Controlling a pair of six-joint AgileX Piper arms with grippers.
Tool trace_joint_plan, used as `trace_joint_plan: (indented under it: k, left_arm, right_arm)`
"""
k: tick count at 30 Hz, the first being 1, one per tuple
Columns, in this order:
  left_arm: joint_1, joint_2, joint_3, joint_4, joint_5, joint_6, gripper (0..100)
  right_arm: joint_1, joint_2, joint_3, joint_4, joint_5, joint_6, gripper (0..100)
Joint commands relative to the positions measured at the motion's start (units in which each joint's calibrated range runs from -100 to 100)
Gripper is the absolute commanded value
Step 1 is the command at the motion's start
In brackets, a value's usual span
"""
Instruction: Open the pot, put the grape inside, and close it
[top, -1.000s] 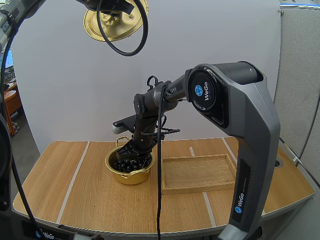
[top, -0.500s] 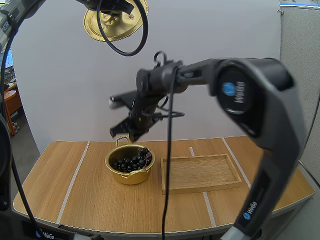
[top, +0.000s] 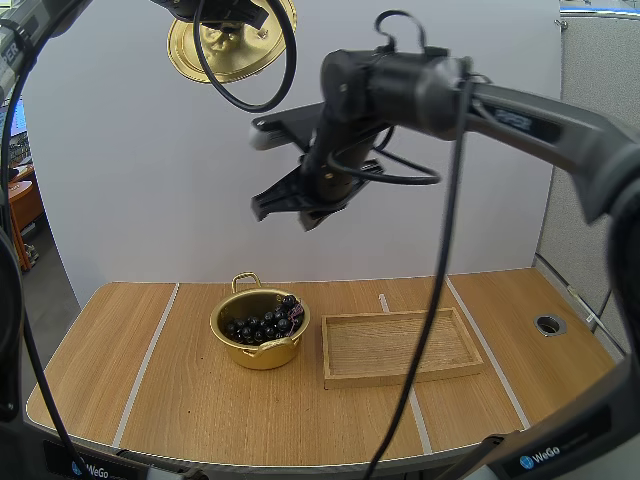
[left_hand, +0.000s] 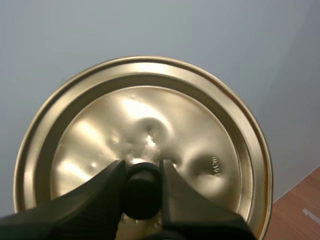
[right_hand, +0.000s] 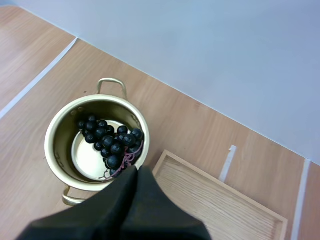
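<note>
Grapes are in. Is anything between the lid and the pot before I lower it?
Yes: the right hand, shut, hangs in the air above the pot, below the lid held by the left hand.

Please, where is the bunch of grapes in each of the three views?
High view: the grapes lie inside the pot, left of the wooden tray.
Left wrist view: it faces the lid, pinched by the left gripper.
Right wrist view: the grapes lie inside the pot, beside the wooden tray.
Shared landmark: the wooden tray.
</note>
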Motion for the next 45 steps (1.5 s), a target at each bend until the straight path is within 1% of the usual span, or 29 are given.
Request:
trace_joint_plan:
  k: [1, 9, 17, 22, 29, 32, 36, 41, 45]
  left_arm:
    - [-0.15, -0.4, -0.5, -0.1, -1.2, -0.4, 0]
    - [-0.15, -0.4, -0.5, -0.1, -1.2, -0.4, 0]
    - [-0.15, -0.4, -0.5, -0.1, -1.2, -0.4, 0]
    - [-0.15, -0.4, -0.5, -0.1, -1.2, -0.4, 0]
    - [-0.15, -0.4, -0.5, -0.1, -1.2, -0.4, 0]
    - [-0.15, -0.4, -0.5, -0.1, -1.2, -0.4, 0]
    - [-0.15, -0.4, -0.5, -0.1, -0.7, -0.4, 0]
    - [-0.15, -0.4, -0.5, 0.1, 10.2, -0.4, 0]
    - [-0.15, -0.4, -0.3, 0.1, 14.8, -0.4, 0]
  right_arm:
    - [-2.0, -8.0, 4.3, -1.1, 2.3, 1.4, 0]
    - [-2.1, -20.2, 10.7, 3.7, 9.6, 1.1, 0]
    - [-2.1, -29.5, 19.3, 3.4, 11.5, 1.1, 0]
    - [-2.1, -34.4, 22.8, 3.2, 12.5, 1.1, 0]
    - [-2.1, -41.0, 31.9, 3.7, 12.5, 1.1, 0]
    - [-2.1, -42.4, 33.5, 3.8, 12.5, 0.8, 0]
    - [-2.1, -43.1, 33.4, 4.2, 12.5, 0.8, 0]
    - [-2.1, -43.1, 33.4, 4.9, 12.5, 0.8, 0]
    - [-2.1, -43.1, 33.4, 4.9, 12.5, 0.8, 0]
